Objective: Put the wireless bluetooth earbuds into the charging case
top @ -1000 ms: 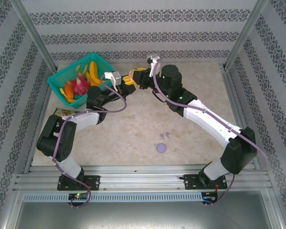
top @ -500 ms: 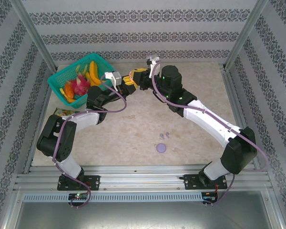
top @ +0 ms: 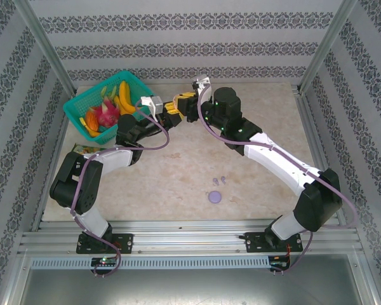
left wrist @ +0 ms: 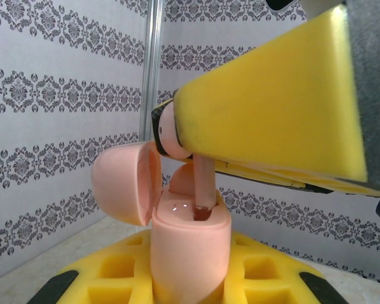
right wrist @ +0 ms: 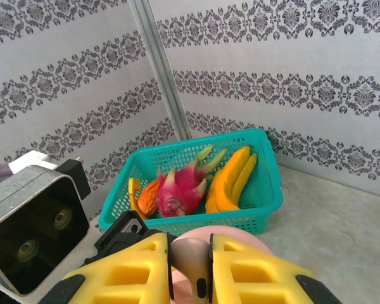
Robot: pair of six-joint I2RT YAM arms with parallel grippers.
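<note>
Pink earbud [left wrist: 201,185]: pale and glossy, with a rounded head and a short stem. It is pinched at the head by the right gripper [right wrist: 190,273], whose jaws are narrowed onto it. The stem is pointed down, and its tip is seen inside a well of the pink charging case [left wrist: 190,244]. The case is clamped upright between the yellow fingers of the left gripper [left wrist: 190,269], with its lid [left wrist: 123,183] swung open sideways. Both are held raised over the far middle of the table [top: 267,121].

Lilac earbuds [top: 220,180] and a round lilac case [top: 214,196] are noted lying near each other on the near-centre surface.

Surface: beige, mottled. A teal basket [top: 95,91] of fruit is set at the far left corner. The walls are papered in grey damask bands, and aluminium posts [top: 46,47] are seen at the corners.
</note>
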